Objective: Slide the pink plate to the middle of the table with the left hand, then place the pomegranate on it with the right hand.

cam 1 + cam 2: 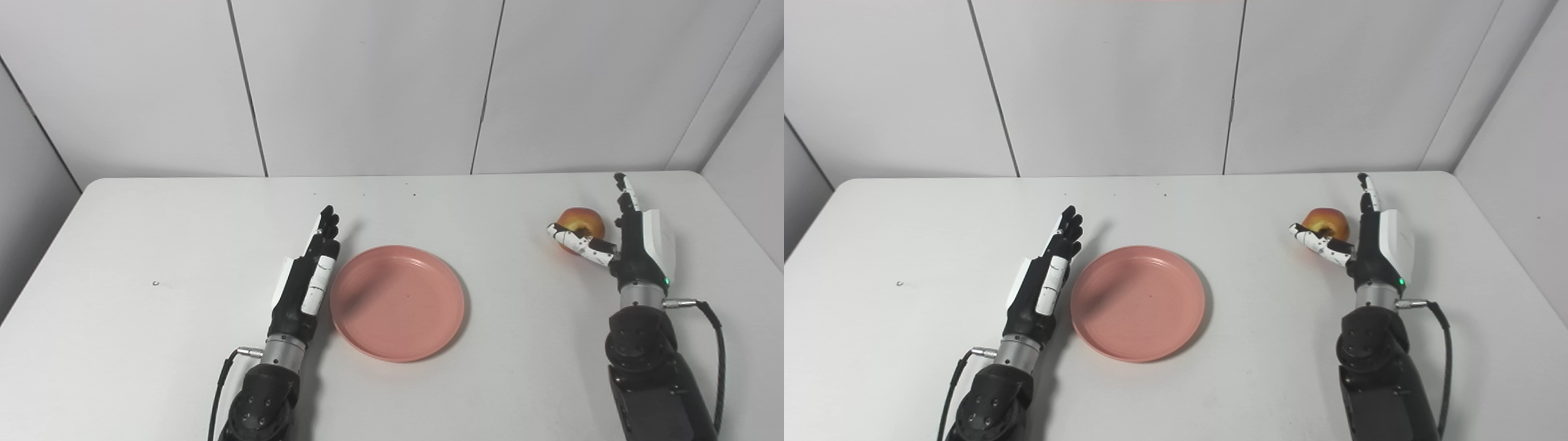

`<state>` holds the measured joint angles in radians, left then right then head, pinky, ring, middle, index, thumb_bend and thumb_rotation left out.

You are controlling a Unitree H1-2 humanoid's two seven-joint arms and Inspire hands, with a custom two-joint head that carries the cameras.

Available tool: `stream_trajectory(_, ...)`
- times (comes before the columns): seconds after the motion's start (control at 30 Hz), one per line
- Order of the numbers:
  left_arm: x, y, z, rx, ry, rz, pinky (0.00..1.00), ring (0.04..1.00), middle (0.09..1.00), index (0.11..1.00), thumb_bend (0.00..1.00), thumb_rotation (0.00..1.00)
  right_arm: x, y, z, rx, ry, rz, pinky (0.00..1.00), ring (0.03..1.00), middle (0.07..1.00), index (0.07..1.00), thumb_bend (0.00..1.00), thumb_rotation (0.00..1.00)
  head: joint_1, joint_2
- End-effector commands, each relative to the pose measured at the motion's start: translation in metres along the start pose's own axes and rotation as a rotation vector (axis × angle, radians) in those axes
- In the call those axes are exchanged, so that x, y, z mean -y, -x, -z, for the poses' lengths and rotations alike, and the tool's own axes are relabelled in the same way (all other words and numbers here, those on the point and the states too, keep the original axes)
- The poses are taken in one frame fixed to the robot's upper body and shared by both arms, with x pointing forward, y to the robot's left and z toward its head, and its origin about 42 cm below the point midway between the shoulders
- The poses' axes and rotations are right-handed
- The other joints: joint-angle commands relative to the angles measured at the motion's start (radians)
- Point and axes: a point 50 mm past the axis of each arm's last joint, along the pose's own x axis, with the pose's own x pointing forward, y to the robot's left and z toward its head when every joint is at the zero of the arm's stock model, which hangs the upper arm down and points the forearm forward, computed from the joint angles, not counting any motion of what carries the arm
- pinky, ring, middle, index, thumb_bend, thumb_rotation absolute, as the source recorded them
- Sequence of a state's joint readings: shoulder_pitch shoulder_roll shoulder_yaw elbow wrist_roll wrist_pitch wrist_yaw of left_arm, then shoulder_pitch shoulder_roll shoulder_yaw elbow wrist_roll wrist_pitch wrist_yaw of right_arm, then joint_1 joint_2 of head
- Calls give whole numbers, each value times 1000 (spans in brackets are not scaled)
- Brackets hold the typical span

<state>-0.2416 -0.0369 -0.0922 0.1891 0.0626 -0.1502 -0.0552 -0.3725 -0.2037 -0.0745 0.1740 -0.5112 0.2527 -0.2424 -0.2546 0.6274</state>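
Reaching around the pomegranate (580, 223) at the right of the frame, my right hand (625, 242) is spread, thumb in front of the fruit and fingers straight up beside it, not yet closed. If I close too early, the round fruit may roll away toward the far edge. My left hand (309, 275) is held on its side with fingers together, just beside the pink plate (397, 301) at the middle, holding nothing.

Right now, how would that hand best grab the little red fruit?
Probably around the round middle of the pomegranate, coming from its right, where the open right hand already stands: thumb in front, fingers upright behind. The fruit sits alone on the table.
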Motion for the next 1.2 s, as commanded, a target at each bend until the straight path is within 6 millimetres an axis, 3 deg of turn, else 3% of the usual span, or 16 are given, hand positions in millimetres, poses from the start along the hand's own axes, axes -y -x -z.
stream_trajectory(0.0, -3, -2, -1, 21, -15, 3, 1000, 1000, 1000, 1000, 790, 1000, 11, -18, -19, 52, 11, 40, 751, 880, 922, 917, 857, 315, 1, 1)
stream_trajectory(0.5, -3, 1, -2, 13, -20, 11, 1000, 1000, 1000, 1000, 785, 1000, -7, -44, -5, -5, 24, -31, 726, 861, 909, 899, 867, 299, -1, 5)
stream_trajectory(0.67, -3, 2, -2, 15, -21, 14, 1000, 1000, 1000, 1000, 782, 1000, -9, -49, -5, 3, 25, -11, 734, 849, 896, 883, 831, 236, 0, 7)
stream_trajectory(0.87, -2, 1, -4, 16, -21, 13, 1000, 1000, 1000, 1000, 782, 1000, -10, -50, -4, 33, -26, 60, 575, 682, 731, 756, 748, 23, 1, 9)
stream_trajectory(0.93, -2, 1, -4, 17, -19, 13, 1000, 1000, 1000, 1000, 782, 1000, -10, -50, -3, 50, -38, 75, 525, 612, 657, 709, 709, 4, 0, 9)
stream_trajectory(1.0, -1, 2, -4, 16, -16, 13, 1000, 1000, 1000, 1000, 776, 1000, -10, -49, -2, 64, -46, 83, 489, 555, 534, 665, 596, 1, 1, 10)
stream_trajectory(1.03, -1, 2, -4, 15, -15, 15, 1000, 1000, 1000, 1000, 778, 1000, -10, -49, -1, 68, -46, 84, 472, 532, 495, 583, 551, 0, 1, 11)
stream_trajectory(1.1, -1, 2, -5, 16, -16, 16, 1000, 1000, 1000, 1000, 781, 1000, -9, -49, -1, 72, -44, 88, 426, 440, 486, 556, 522, 0, 2, 11)
stream_trajectory(1.17, -1, 2, -5, 19, -15, 16, 1000, 1000, 1000, 1000, 772, 1000, -9, -48, -1, 73, -43, 89, 392, 408, 477, 544, 514, 0, 2, 11)
